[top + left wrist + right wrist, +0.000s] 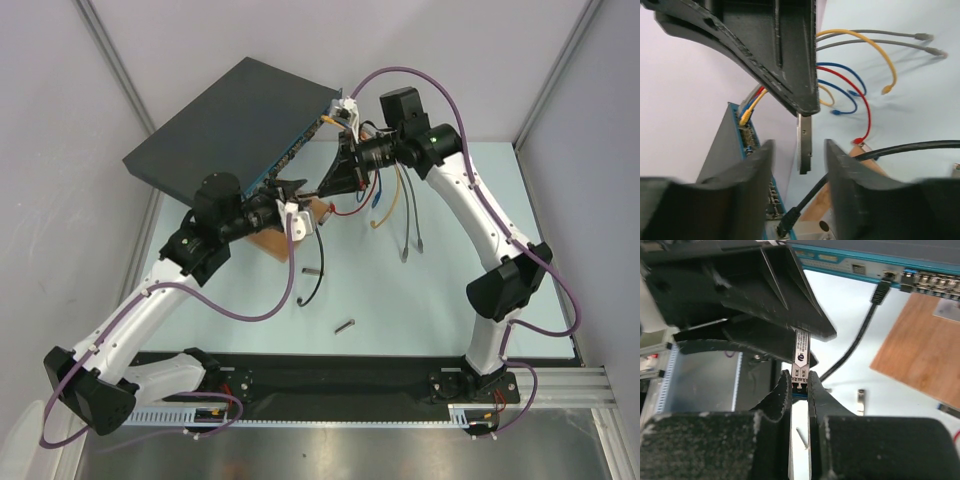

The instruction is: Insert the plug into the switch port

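The switch [225,120] is a flat dark box at the back left, its blue port face [865,267] turned toward the grippers. It also shows in the left wrist view [742,132]. My right gripper [800,382] is shut on the plug [801,357], a small silver module that sticks out past its fingertips. My left gripper [799,160] is open, and the plug's free end [805,145] hangs in the gap between its fingers [752,190]. In the top view the two grippers meet tip to tip [312,190] in front of the switch.
A black cable [860,335] is plugged into a switch port. A brown wooden board [272,245] lies under the left gripper. Yellow, blue, red and grey patch cables [860,75] trail from the switch's far end. Two small loose metal pieces [345,325] lie on the table.
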Controlling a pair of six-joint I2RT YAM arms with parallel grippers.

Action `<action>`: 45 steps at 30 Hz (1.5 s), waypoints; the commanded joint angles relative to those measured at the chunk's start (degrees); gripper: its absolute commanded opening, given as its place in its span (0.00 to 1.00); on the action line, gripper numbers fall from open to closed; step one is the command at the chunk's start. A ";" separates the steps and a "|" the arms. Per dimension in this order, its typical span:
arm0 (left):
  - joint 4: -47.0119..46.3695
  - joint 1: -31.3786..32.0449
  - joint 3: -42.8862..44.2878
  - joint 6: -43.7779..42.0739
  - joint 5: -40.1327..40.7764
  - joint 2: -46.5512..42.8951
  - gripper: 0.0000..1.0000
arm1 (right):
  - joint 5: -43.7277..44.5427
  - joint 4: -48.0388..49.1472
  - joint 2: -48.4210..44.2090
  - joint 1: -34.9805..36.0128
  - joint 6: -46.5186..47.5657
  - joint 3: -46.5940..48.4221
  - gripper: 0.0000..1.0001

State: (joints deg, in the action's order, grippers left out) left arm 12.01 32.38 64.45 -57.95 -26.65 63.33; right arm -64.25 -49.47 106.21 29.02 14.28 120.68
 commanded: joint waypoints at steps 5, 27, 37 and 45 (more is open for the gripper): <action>-6.03 -2.22 5.33 26.16 5.38 -0.31 0.78 | 12.53 24.87 -4.69 -5.27 -5.92 -7.88 0.00; 6.79 -19.37 20.98 61.82 0.73 14.36 0.75 | 29.27 57.65 0.31 -3.97 1.97 -17.41 0.00; 7.24 -19.72 20.72 61.20 0.99 16.65 0.75 | 27.78 53.61 1.01 -2.83 3.64 -17.67 0.00; 5.22 -19.72 21.07 61.73 0.81 17.35 0.75 | 27.07 51.23 1.71 -2.47 5.67 -17.06 0.00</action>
State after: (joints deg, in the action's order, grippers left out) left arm 18.57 13.04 83.02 3.97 -25.52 80.27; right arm -36.49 1.26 107.72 26.26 18.24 100.77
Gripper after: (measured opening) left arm 0.756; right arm 0.098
